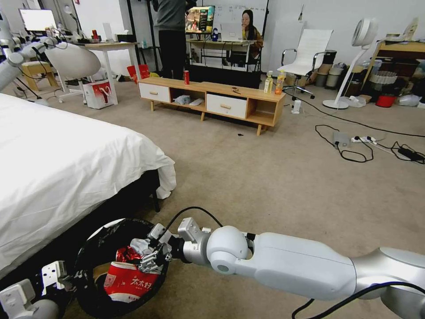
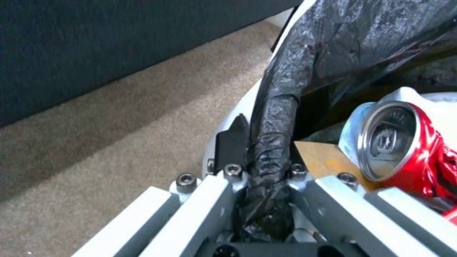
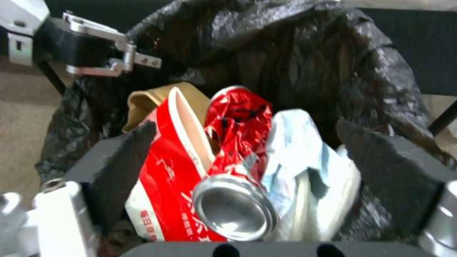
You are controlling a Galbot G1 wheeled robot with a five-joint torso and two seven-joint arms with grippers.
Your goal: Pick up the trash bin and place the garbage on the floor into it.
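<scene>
The trash bin point(image 1: 95, 252), white with a black bag liner point(image 3: 285, 53), hangs just above the floor beside the bed. My left gripper point(image 1: 62, 277) is shut on its bag-covered rim point(image 2: 269, 142). Inside lies garbage: a red-and-white snack packet point(image 1: 128, 281), a crushed red can point(image 3: 238, 125), white tissue point(image 3: 305, 167) and a piece of brown paper point(image 2: 324, 160). My right gripper point(image 1: 152, 254) hovers over the bin's mouth, open. Its dark pads point(image 3: 128, 157) stand wide apart on either side of the packet, can and tissue. The floor point(image 1: 274, 186) is beige carpet.
A bed with a white sheet point(image 1: 53, 164) stands close on the left. A low wooden cabinet point(image 1: 212, 95) stands ahead, carrying an upright red can point(image 1: 186, 77) and drink bottles point(image 1: 274, 82). Cables and a power strip point(image 1: 354, 146) lie at the right, and a fan point(image 1: 354, 57) behind them.
</scene>
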